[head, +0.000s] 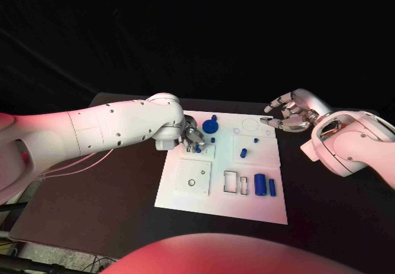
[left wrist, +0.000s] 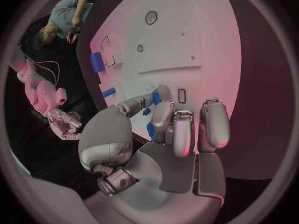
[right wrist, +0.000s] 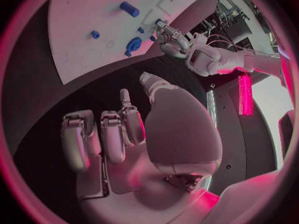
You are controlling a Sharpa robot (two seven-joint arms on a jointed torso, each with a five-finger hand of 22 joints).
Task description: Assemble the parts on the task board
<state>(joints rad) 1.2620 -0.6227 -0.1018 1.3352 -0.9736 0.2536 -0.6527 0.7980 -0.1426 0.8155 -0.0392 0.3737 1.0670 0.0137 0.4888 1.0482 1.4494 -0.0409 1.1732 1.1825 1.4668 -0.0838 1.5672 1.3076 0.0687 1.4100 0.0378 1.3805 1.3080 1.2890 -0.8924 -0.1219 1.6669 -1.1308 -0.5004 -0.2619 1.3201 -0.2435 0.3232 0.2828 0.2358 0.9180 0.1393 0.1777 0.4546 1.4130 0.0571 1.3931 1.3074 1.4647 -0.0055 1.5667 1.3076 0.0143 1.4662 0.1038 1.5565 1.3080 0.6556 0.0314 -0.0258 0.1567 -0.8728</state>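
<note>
A: so where's the left hand (head: 191,137)?

B: down over the far-left part of the white board (head: 189,194), fingers curled by a small blue peg (left wrist: 156,96). Can't tell if it's actually gripping it.

A: and the right hand (head: 292,112)?

B: off the board's far-right corner, over the black table (head: 99,205), fingers loosely apart, holding nothing. More blue pieces (head: 264,185) lie on the board's right side.

left hand (head: 191,136) fingers (left wrist: 163,115) cover the small blue parts (left wrist: 150,129) under them; can't tell if it's gripping one or just touching. Left arm (head: 115,128) hides the task board (head: 185,197) far-left corner. Outlined slots (head: 236,182) too small to read
</note>
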